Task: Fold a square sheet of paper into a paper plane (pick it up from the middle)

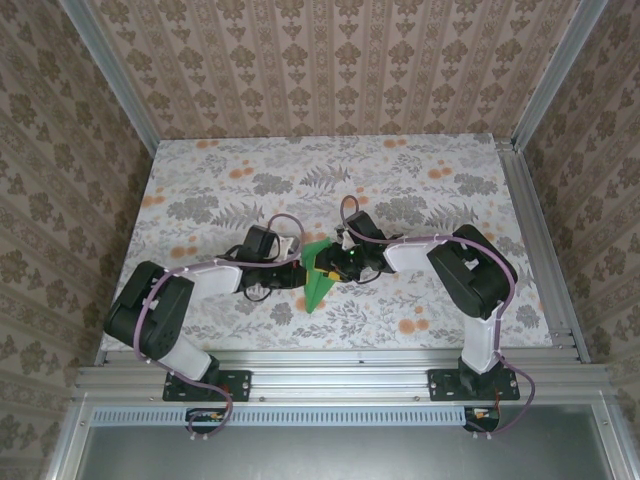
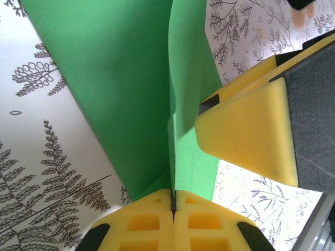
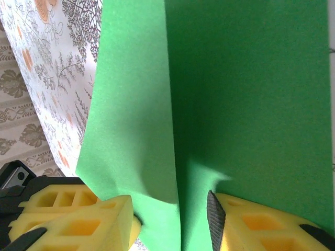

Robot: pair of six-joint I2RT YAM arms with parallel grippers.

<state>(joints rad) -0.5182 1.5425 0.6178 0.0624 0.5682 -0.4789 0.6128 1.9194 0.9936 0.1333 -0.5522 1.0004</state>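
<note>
Folded green paper at both my arms.
My left gripper is pinched tight on its folded edge; my right gripper stands part-open, one finger on each side of the crease.

Paper plane is between the arms: left gripper shut on its crease, right gripper part-open astride it. Arms block both flanks. Table beyond the plane is open, with a narrow gap on its near side. Walls close three sides.
</note>
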